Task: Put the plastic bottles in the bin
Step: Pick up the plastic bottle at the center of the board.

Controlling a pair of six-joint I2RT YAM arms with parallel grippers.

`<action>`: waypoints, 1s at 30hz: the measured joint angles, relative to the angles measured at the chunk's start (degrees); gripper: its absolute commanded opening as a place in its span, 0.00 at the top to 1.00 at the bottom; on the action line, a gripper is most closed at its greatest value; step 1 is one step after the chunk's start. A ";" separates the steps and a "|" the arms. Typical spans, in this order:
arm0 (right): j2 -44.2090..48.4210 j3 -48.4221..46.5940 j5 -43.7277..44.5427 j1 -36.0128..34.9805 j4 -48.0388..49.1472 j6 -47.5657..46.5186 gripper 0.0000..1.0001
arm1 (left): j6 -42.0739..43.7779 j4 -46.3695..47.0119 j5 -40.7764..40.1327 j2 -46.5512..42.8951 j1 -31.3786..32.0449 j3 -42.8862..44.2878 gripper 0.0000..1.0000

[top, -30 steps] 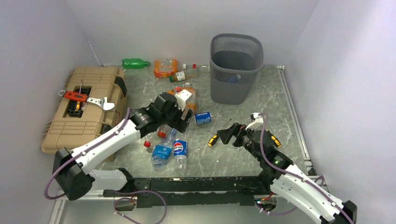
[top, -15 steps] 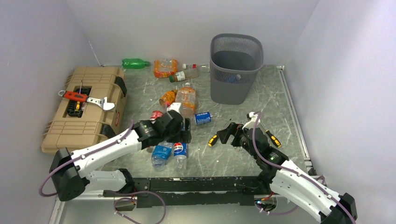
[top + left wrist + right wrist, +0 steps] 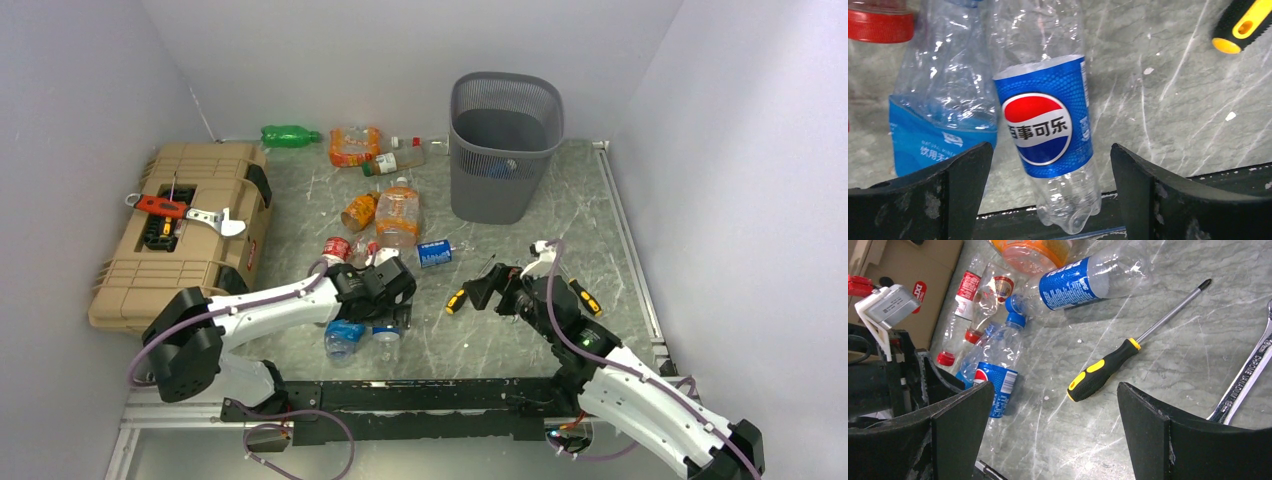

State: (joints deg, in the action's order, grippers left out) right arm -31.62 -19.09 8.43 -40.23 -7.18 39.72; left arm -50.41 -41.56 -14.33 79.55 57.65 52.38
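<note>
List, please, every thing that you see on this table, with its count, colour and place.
bin: one, dark grey, back right.
toolbox: one, tan, left side.
wrenches: two, silver; one on the toolbox, one front right.
green bottle: one, back wall.
orange bottles: three, back and middle.
red-label bottles: two, clear, middle.
blue-label bottles: three, clear; two front, one middle.
small bottles: back, left of the bin, count unclear.
screwdrivers: two, black and yellow, front right.
left tool: open, front middle, holding nothing.
right tool: open, front right, holding nothing.
</note>
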 measured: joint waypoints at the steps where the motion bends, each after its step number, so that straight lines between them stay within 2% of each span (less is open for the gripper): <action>1: 0.20 0.00 0.00 0.00 -0.11 0.02 0.02 | 0.00 0.57 0.20 0.28 0.09 -0.07 0.08; 14: 0.52 0.11 -0.70 0.00 -0.59 0.66 0.03 | -0.81 5.07 0.81 5.05 1.75 -2.49 0.21; 20: -0.96 -0.07 -1.57 0.00 -0.76 0.66 0.04 | -1.16 5.40 0.31 5.05 1.75 -3.63 0.34; 23: -1.68 -0.90 -1.77 0.00 -1.81 0.66 0.04 | -0.96 6.34 0.31 5.09 1.75 -3.82 0.44; 27: -1.70 -3.28 -2.62 0.00 -3.80 0.61 0.02 | -0.35 6.78 0.00 3.85 2.56 -3.96 0.50; 30: -2.03 -7.23 -3.67 0.00 -6.97 0.39 0.01 | 0.90 5.44 -0.63 -0.90 4.37 -3.65 0.51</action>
State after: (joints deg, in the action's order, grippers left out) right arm -33.65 -26.33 4.75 -40.23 -14.15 40.12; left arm -49.52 -36.12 -14.96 78.65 62.02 48.73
